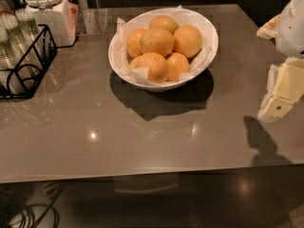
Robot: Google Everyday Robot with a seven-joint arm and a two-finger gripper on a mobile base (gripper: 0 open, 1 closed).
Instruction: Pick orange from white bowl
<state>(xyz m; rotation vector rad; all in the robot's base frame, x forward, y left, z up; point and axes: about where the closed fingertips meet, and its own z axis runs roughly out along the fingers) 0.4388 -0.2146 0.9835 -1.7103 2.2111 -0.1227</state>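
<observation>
Camera view, single entry.

- The white bowl (209, 45) is sitting on the grey table (142, 132), toward the far middle. Crumpled white paper (140, 74) is lining it.
- Six oranges are lying piled inside. The orange (156, 41) at the centre of the pile is sitting highest, with its top bare and its sides touching its neighbours. It is looking like the most reachable one.
- The gripper (277, 106) is hanging at the right edge of the view, above the table and well apart from the bowl. Its shadow (259, 139) is falling on the table beneath it. It is open. No orange is showing in it.
- At far left, a white lidded jar (47, 11), a black wire rack (28, 65) of glasses and a clear cup (92, 20) are standing away from the bowl.

Handling, as a judgement:
- The fruit is probably firm and moderately heavy.
- Its matte skin should be giving fair friction.
- Being round, it is likely to squirt out of an off-centre pinch.
- The best hold looks to be from above, across the widest part.
- The neighbours are crowding that line, so entry room is tight.
- The paper may be snagging or lifting with the fruit.
</observation>
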